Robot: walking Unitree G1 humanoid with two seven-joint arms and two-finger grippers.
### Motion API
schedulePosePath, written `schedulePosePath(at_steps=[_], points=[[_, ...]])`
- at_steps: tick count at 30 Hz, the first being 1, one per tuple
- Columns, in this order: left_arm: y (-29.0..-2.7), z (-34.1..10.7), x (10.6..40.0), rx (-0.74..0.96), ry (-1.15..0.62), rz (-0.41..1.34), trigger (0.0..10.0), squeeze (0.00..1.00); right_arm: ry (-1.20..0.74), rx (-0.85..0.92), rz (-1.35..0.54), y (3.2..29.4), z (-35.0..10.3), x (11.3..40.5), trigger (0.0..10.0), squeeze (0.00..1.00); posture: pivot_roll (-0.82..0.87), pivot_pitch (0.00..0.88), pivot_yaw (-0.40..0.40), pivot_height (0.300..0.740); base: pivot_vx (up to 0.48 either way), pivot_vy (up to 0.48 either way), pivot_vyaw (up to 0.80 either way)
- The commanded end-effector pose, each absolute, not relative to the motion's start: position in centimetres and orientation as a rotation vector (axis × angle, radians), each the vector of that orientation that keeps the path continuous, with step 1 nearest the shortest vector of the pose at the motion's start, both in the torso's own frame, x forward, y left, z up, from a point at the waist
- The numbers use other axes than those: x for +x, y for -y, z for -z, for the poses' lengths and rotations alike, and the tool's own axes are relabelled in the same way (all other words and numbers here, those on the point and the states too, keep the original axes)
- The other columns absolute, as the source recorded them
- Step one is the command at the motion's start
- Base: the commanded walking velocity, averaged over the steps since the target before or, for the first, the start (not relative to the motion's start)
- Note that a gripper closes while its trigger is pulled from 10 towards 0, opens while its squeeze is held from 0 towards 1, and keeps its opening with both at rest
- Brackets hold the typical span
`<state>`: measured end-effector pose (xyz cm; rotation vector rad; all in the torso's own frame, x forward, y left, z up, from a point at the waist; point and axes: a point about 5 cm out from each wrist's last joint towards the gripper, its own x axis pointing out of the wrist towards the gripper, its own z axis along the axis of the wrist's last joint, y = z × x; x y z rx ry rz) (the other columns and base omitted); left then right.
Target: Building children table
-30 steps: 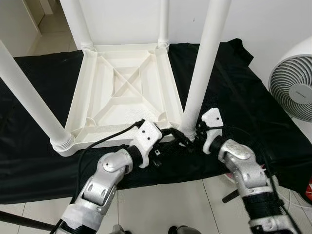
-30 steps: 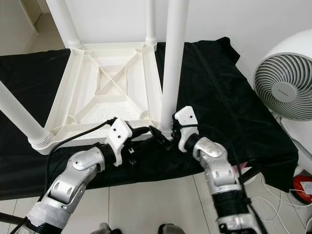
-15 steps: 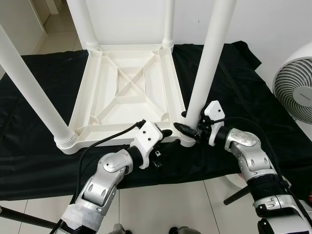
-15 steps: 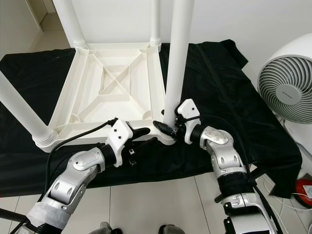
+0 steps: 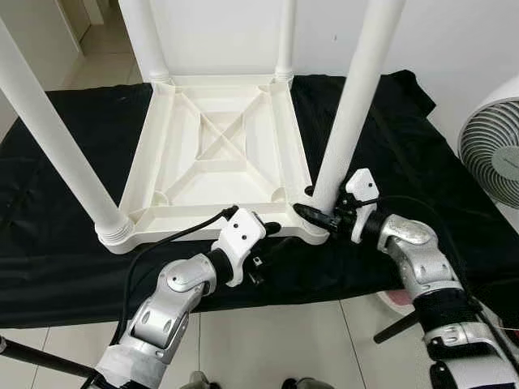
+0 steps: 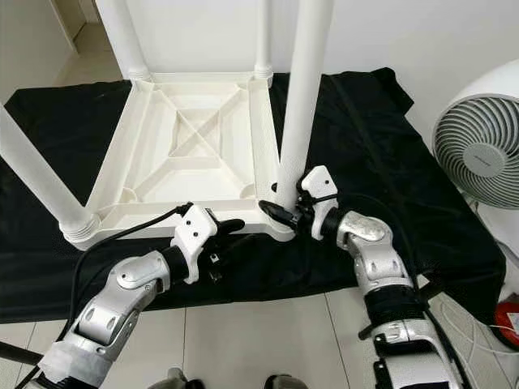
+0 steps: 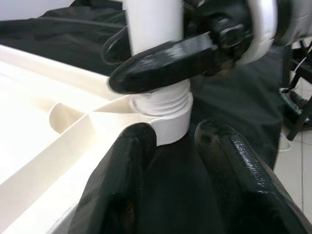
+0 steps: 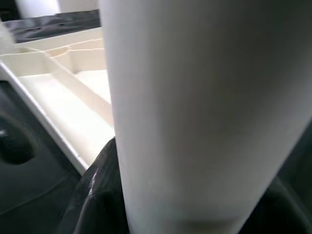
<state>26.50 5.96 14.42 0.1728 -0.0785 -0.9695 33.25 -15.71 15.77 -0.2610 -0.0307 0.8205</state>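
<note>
A white plastic table (image 5: 219,154) lies upside down on a black cloth (image 5: 65,267), its legs pointing up. My right gripper (image 5: 315,215) is shut on the near right leg (image 5: 357,105) just above its threaded socket (image 7: 168,117). In the right wrist view this leg (image 8: 204,112) stands between my fingers (image 8: 97,195). One right finger (image 7: 165,63) crosses the front of the leg. My left gripper (image 5: 266,243) is open at the table's front edge, just short of that corner, touching nothing.
A white fan (image 5: 495,154) stands at the right, beside the cloth. The near left leg (image 5: 57,146) rises at the left, and two far legs (image 5: 150,40) stand at the back. Tiled floor (image 5: 268,348) lies in front, with a cable by my right arm.
My right gripper has swung from beside the leg's base to around the leg. My left gripper has drawn back a little from the corner. The camera has shifted slightly.
</note>
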Motion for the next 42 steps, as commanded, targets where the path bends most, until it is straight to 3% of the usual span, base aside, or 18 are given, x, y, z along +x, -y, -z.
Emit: schedulePosePath(at_steps=[1,10,11,18,27,28,39,40,41,42], points=[[-6.0,-14.3,26.2,0.175,0.079,0.968,10.0,0.00,-0.037,-0.234,-0.673,15.4,-13.9,33.1,10.0,0.00,-0.14,0.067,0.044,0.740,0.000,0.000,0.00],[-5.9,-14.5,26.5,0.171,0.082,0.975,10.0,0.00,-0.018,-0.091,-0.442,12.9,-13.5,32.2,10.0,0.00,-0.15,0.070,0.049,0.740,0.000,0.000,0.00],[-5.7,-14.6,26.5,0.171,0.087,0.982,10.0,0.00,-0.019,-0.059,-0.308,12.5,-13.1,31.9,10.0,0.00,-0.15,0.069,0.049,0.740,0.000,0.000,0.00],[-5.6,-14.6,26.5,0.167,0.090,0.980,10.0,0.00,-0.006,-0.004,-0.094,11.3,-13.4,31.1,10.0,0.00,-0.15,0.056,0.041,0.740,0.000,0.000,0.00],[-5.4,-14.5,26.3,0.156,0.087,0.979,10.0,0.00,-0.019,0.042,-0.065,11.2,-13.7,30.7,10.0,0.00,-0.15,0.065,0.037,0.740,0.000,0.000,0.00],[-5.5,-14.5,26.3,0.156,0.088,0.976,10.0,0.00,-0.020,0.051,-0.064,11.4,-13.6,30.8,10.0,1.00,-0.15,0.066,0.035,0.740,0.000,0.000,0.00],[-5.4,-14.6,26.4,0.151,0.089,0.969,10.0,0.00,0.046,0.035,-0.116,13.5,-14.9,31.3,10.0,1.00,-0.15,0.071,0.029,0.740,0.000,0.000,0.00],[-5.4,-14.6,26.4,0.150,0.089,0.969,10.0,0.00,0.053,0.016,-0.167,13.8,-15.1,31.4,10.0,0.64,-0.15,0.072,0.031,0.740,0.000,0.000,0.00],[-5.4,-14.5,26.4,0.151,0.087,0.971,10.0,0.00,0.054,-0.006,-0.243,14.0,-15.2,31.5,10.0,0.00,-0.15,0.072,0.034,0.740,0.000,0.000,0.00],[-5.4,-14.5,26.4,0.151,0.087,0.971,10.0,0.00,0.054,-0.006,-0.243,14.0,-15.2,31.5,10.0,0.00,-0.15,0.072,0.034,0.740,0.000,0.000,0.00]])
